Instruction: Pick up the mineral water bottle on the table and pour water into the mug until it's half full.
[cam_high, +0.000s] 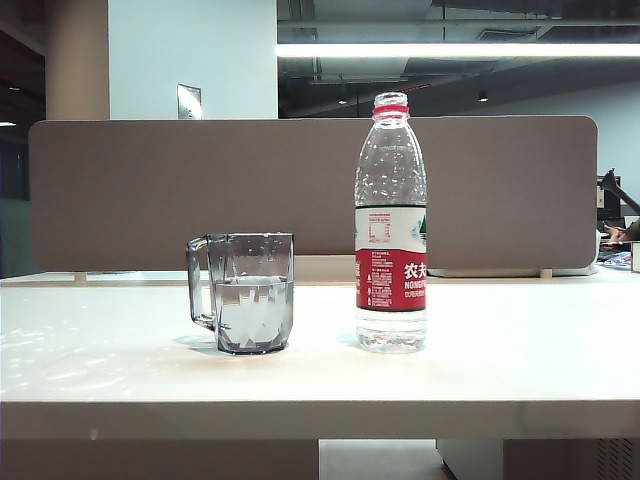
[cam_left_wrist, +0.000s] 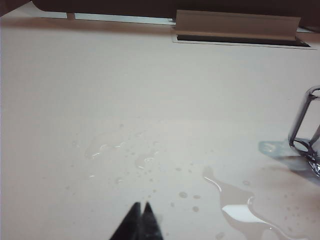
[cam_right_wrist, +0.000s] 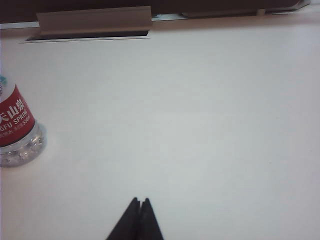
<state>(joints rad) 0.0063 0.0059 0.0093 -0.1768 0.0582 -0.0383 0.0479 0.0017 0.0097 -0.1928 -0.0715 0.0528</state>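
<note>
The mineral water bottle (cam_high: 391, 225) stands upright and uncapped on the white table (cam_high: 500, 350), a little water left at its base; its lower part (cam_right_wrist: 16, 131) shows in the right wrist view. The smoky-grey mug (cam_high: 245, 291) stands to its left, roughly half full of water (cam_high: 255, 312), handle turned left; only its handle (cam_left_wrist: 306, 125) shows in the left wrist view. My left gripper (cam_left_wrist: 140, 205) is shut and empty, low over the table, away from the mug. My right gripper (cam_right_wrist: 139, 200) is shut and empty, well clear of the bottle. Neither arm appears in the exterior view.
Spilled water lies on the tabletop near the mug: a puddle (cam_left_wrist: 240, 210) and scattered droplets (cam_left_wrist: 145, 162). A grey partition (cam_high: 300, 190) runs along the table's back edge, with a raised cable flap (cam_left_wrist: 235, 25).
</note>
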